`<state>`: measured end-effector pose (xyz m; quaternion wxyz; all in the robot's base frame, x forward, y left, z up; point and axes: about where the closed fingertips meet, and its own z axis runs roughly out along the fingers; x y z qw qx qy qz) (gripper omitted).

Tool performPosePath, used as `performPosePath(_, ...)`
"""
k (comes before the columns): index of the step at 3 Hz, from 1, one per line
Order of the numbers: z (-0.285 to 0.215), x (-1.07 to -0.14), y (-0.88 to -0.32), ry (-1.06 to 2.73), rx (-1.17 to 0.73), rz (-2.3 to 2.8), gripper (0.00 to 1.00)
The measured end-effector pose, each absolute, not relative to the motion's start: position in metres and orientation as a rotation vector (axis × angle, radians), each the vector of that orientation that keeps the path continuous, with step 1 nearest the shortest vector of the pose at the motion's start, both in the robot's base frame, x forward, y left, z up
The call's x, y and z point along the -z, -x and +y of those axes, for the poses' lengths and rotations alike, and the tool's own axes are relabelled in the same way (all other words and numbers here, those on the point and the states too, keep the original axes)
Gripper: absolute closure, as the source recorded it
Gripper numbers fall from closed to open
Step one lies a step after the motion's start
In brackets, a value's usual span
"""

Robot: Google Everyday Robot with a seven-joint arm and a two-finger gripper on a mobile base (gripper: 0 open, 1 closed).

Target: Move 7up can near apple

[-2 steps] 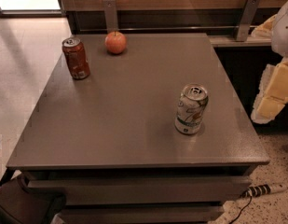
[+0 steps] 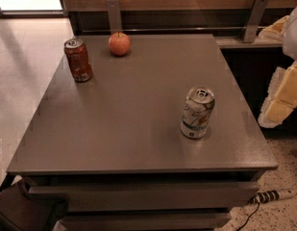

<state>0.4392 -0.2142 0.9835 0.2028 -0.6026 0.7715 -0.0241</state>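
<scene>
The 7up can [image 2: 197, 112], white and silver with green and red markings, stands upright on the grey table [image 2: 138, 109], at its right front. The apple [image 2: 119, 44], small and red-orange, sits at the table's far edge, left of centre. My gripper [image 2: 282, 97] shows as white and yellowish parts at the right edge of the camera view, off the table's right side, well to the right of the 7up can and apart from it. It holds nothing that I can see.
A reddish-brown can [image 2: 79, 59] stands upright at the far left of the table, left of the apple. A wooden wall with metal brackets [image 2: 113, 14] runs behind the table. A power strip [image 2: 275, 195] lies on the floor at the lower right.
</scene>
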Motion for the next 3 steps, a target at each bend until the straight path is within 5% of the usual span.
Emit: performPosePath(3, -0.238, -0.936, -0.458, 1.428, -0.324, 1.7, 0.0)
